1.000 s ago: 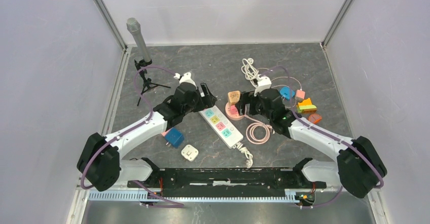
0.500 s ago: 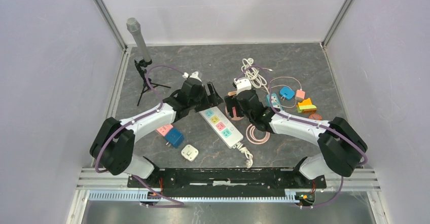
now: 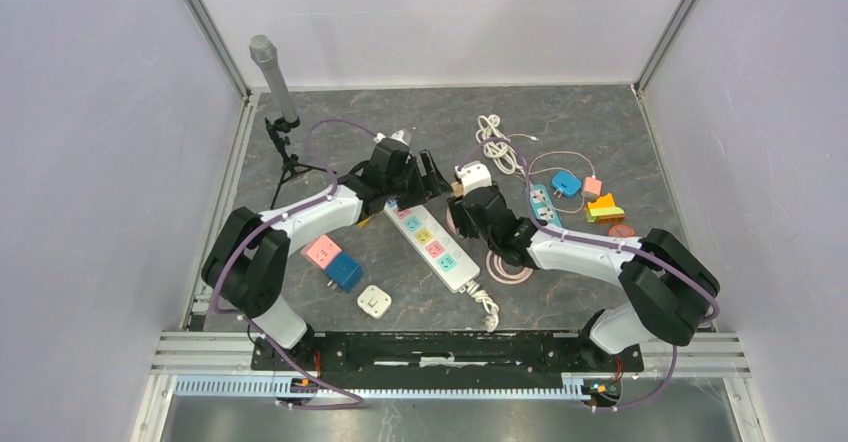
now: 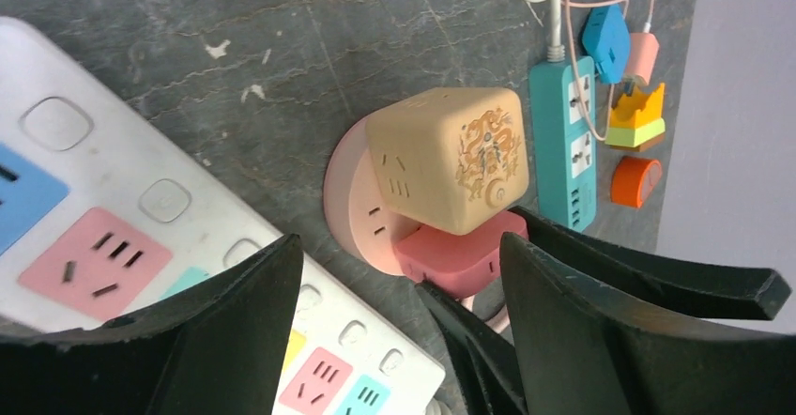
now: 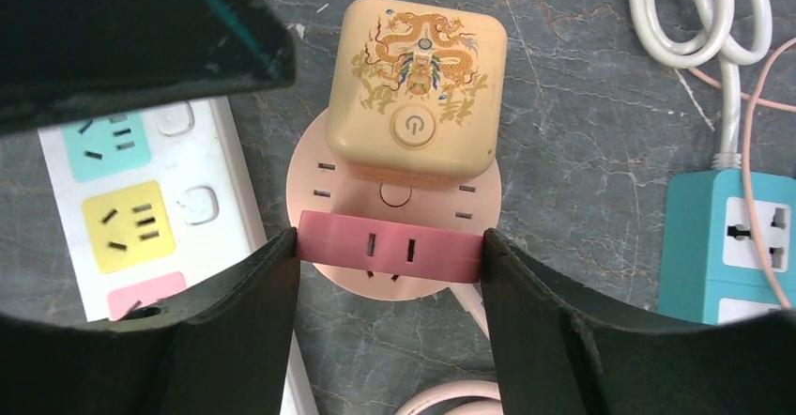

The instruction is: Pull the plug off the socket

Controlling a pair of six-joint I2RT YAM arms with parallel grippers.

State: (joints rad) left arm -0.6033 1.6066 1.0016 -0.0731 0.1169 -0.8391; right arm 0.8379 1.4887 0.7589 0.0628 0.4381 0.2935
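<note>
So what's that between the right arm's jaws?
A flat pink plug, pushed into the round pink socket beside a cream cube adapter. The right wrist view shows both jaws touching its ends.

Two power strips (image 3: 432, 245), one round socket (image 5: 308, 180), perhaps nine plugs (image 5: 418, 77).

cream plug (image 5: 416, 96) with gold dragon print, deep pink adapter (image 5: 390, 246), pale pink socket (image 5: 313, 178), teal strip (image 5: 725, 237)
</note>
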